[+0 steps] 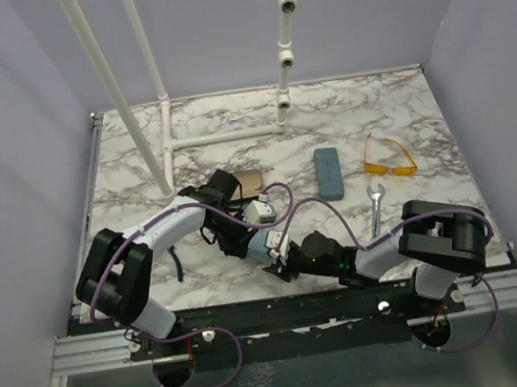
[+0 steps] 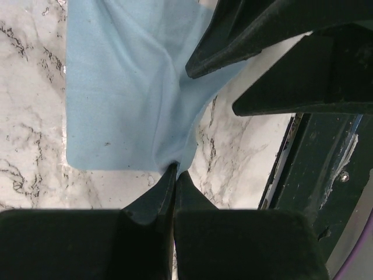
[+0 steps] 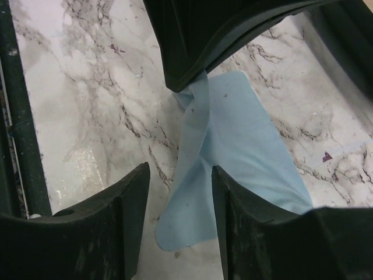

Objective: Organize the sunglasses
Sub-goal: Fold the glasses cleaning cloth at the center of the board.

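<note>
Pinching one corner of the light-blue cloth [image 2: 116, 87], the L gripper [image 2: 175, 172] has its fingers pressed fully together on the fabric. The rest drapes down toward the table [image 1: 421, 113]. The R gripper [image 3: 179, 172] faces it very near, fingers apart, w/ a strip of cloth passing between them but not clamped.

The sunglasses are not in hand. The yellow pair [image 1: 388, 158] lies far right and the wrench [image 1: 375, 208] a bit nearer. Both are right of the blue-grey case [image 1: 329, 173], well apart from both grippers.

I judge the step is to get the cloth in two grips, prob. to spread or fold it. To do it well, R should close on a free edge away from L's pinch, not on the bunched middle. Then both should pull apart gently so the fabric goes flat w/o slipping out.
</note>
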{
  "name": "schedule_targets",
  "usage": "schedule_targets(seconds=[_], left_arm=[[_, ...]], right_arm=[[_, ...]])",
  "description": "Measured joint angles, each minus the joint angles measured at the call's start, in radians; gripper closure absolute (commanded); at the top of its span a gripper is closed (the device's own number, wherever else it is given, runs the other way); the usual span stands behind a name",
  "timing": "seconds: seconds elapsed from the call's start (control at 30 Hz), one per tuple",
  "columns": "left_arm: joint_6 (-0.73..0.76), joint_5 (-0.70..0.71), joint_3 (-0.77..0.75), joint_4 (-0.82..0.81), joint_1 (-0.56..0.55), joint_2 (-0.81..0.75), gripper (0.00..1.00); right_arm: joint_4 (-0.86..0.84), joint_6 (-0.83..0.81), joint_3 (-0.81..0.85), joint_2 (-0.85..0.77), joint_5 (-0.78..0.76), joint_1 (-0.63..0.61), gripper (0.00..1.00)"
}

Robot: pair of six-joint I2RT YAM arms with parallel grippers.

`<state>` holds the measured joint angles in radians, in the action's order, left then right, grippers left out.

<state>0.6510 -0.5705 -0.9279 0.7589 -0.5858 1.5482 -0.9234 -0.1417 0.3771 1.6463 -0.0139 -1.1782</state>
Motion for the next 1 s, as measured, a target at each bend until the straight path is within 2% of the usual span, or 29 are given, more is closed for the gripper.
schedule_targets(seconds=[0.2, 0.5, 1.0], left_arm=[[0.0, -0.005, 0.0, 0.002, 0.009, 0.0, 1.0], [0.0, -0.007, 0.0, 0.006, 0.016, 0.0, 1.0], [0.005, 0.0, 0.0, 0.01, 0.017, -0.005, 1.0]], right_arm=[[0.032, 0.011, 0.0, 0.002, -0.046, 0.0, 0.55], [0.103, 0.028, 0.005, -0.011, -0.083, 0.0, 0.73], [0.222, 0.077, -0.015, -0.1, -0.102, -0.001, 0.74]])
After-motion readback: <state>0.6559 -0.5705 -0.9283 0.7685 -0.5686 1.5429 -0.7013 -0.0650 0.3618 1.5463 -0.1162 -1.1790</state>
